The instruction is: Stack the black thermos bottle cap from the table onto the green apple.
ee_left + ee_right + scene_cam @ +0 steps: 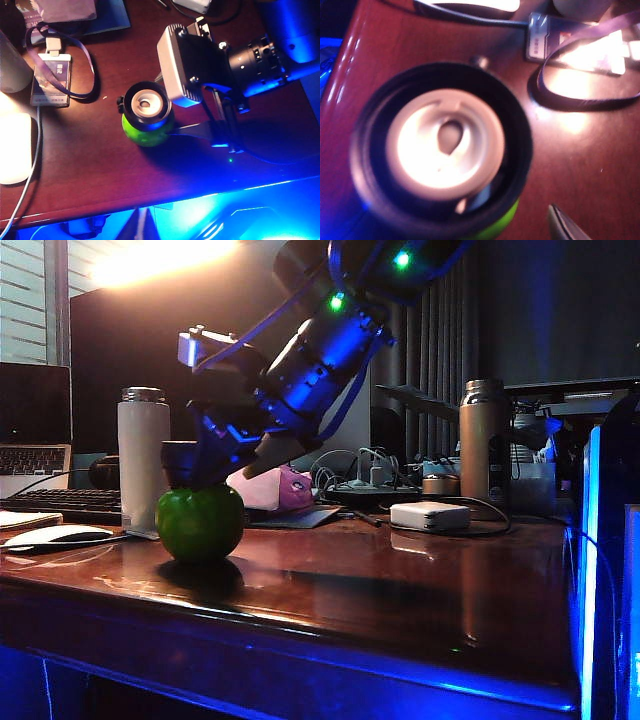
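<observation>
cap: black thermos bottle cap point(146, 104) sits open side up on the green apple point(148, 131), centre-left of the left wrist view; pale inner liner showing
apple: on the table point(400, 580), left of centre in the exterior view, glossy and round, likely to roll if nudged
cap handling: looks rigid, light, smooth-walled; perch on the curved apple top seems shaky
hold point: best taken across the outer wall from the sides, not by the rim
right gripper point(235, 465): just beside the cap, jaws spread wide, released, one fingertip point(567, 225) clear of it
left gripper: not visible in the exterior view, shut and empty
risk: a brush on withdrawal could tip the cap off
</observation>
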`<action>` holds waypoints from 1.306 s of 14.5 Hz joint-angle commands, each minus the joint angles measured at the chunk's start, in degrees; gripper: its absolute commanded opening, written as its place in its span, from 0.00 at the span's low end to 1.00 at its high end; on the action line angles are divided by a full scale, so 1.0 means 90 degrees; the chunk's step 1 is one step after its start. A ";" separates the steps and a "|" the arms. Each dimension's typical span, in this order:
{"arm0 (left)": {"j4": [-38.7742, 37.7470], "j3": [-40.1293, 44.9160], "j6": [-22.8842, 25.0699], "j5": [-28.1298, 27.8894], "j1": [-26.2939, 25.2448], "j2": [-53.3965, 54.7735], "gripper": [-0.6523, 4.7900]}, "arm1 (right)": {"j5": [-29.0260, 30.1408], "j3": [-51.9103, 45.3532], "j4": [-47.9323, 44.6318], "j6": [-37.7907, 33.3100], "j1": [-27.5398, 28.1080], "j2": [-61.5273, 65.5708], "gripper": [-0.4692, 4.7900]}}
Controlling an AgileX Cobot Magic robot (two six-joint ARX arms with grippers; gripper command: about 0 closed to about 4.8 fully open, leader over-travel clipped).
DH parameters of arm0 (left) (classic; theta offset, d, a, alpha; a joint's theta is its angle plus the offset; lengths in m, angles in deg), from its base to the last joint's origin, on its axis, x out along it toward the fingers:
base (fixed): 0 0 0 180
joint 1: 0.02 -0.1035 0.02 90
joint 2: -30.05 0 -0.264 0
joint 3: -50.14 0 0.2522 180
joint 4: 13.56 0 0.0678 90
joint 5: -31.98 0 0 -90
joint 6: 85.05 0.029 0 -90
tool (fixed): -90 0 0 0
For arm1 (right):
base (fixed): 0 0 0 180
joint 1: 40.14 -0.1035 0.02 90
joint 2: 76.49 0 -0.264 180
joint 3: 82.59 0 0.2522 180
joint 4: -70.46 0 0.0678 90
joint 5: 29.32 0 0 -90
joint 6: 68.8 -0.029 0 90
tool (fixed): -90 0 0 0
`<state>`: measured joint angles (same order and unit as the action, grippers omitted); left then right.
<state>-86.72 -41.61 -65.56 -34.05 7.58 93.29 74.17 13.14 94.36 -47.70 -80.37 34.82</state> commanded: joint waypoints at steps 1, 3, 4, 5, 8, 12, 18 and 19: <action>0.0034 -0.0029 0.0005 0.0032 0.0000 -0.0019 0.12 | 0.0019 0.0029 0.0236 0.0046 0.0070 -0.0216 1.00; 0.0036 -0.0029 0.0007 0.0032 0.0000 -0.0019 0.12 | -0.0017 0.0027 0.0396 0.0141 0.0092 -0.0401 1.00; 0.0036 -0.0029 0.0005 0.0032 0.0000 -0.0019 0.12 | -0.0100 0.0027 0.0493 0.0163 0.0112 -0.0503 1.00; 0.0036 -0.0029 0.0007 0.0029 0.0000 -0.0019 0.12 | -0.0153 0.0027 0.0624 0.0163 0.0158 -0.0624 1.00; 0.0034 -0.0029 0.0007 0.0032 0.0000 -0.0019 0.12 | -0.0393 0.0024 0.1054 0.0187 0.0267 -0.1003 1.00; 0.0036 -0.0029 0.0005 0.0032 0.0000 -0.0019 0.12 | -0.0393 0.0024 0.1481 0.0185 0.0406 -0.1518 0.26; 0.0034 -0.0029 0.0005 0.0029 0.0000 -0.0019 0.12 | -0.1260 0.0029 0.2072 0.0153 0.0605 -0.2722 0.09; 0.0034 -0.0029 0.0005 0.0032 0.0000 -0.0019 0.12 | -0.1290 0.0027 0.2127 0.0114 0.0692 -0.3009 0.09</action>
<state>-86.72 -41.61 -65.54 -34.05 7.56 93.29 63.33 13.10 113.63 -46.26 -74.73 9.44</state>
